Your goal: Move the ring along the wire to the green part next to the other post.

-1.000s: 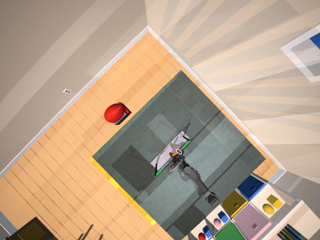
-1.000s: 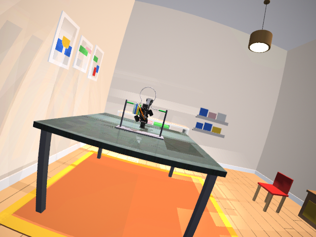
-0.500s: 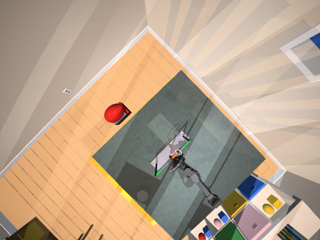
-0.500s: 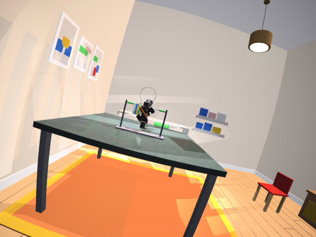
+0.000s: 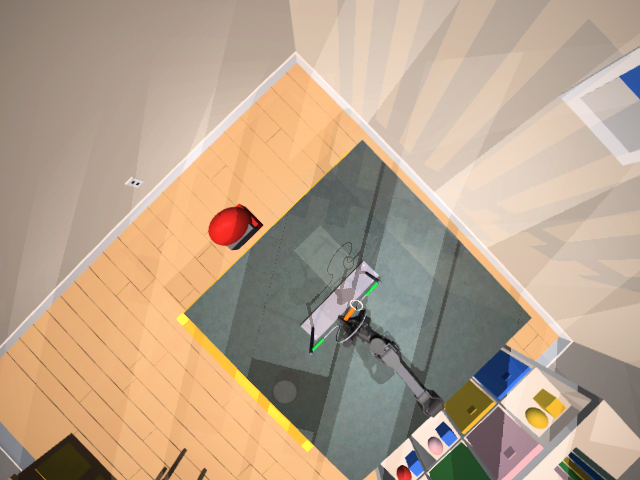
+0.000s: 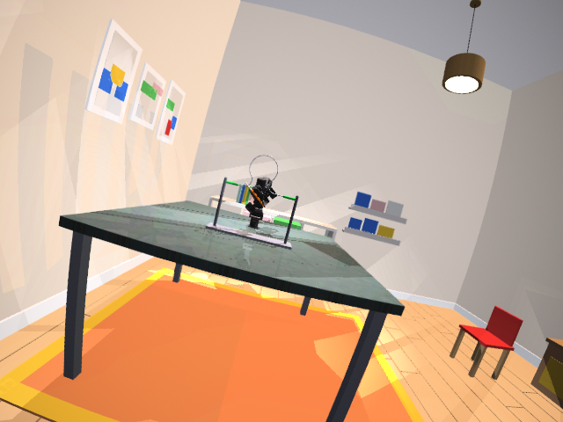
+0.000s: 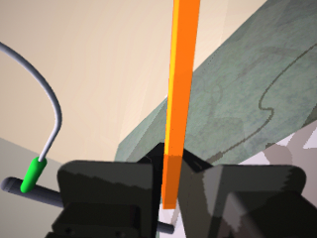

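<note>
Gripper is clenched on the orange handle, which you see running straight up the centre of the wrist frame. At centre of the top frame, your ring sits over the pale base, between the two green wire ends. Far left of the wrist frame, the grey wire curves down into a green sleeve.

The long flat bar handle was bright orange, paler yellow-orange along one edge. The dark charcoal gripper showed mottled grey patches. The thin curved wire was pale grey, ending in a vivid green sleeve. The square table top was dull grey-green — streaked and blotched. The flat rectangular base plate was pale lilac-grey.
</note>
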`<state>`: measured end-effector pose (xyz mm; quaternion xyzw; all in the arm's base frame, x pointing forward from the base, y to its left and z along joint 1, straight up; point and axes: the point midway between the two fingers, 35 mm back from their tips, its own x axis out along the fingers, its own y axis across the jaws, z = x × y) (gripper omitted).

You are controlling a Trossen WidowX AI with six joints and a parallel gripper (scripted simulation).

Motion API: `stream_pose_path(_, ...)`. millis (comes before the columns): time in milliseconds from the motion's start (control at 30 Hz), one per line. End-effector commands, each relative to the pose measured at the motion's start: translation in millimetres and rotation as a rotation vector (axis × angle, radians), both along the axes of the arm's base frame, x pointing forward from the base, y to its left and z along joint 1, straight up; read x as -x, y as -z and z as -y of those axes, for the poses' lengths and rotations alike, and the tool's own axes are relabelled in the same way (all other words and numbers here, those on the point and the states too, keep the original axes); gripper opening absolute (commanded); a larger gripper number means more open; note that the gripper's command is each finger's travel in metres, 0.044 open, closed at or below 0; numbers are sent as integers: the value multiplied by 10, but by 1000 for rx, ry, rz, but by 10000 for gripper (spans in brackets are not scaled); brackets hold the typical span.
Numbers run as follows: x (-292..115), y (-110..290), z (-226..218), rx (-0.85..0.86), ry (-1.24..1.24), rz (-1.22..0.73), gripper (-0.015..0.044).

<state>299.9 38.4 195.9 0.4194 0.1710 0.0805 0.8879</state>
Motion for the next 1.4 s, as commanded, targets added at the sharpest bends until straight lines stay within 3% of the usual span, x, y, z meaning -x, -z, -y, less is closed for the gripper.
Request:
stream_pose_path(0,26,-124,-23,-26,-15,10,-150)
stream_pose_path(1367,201,-430,-132,-213,-116,-104,-150)
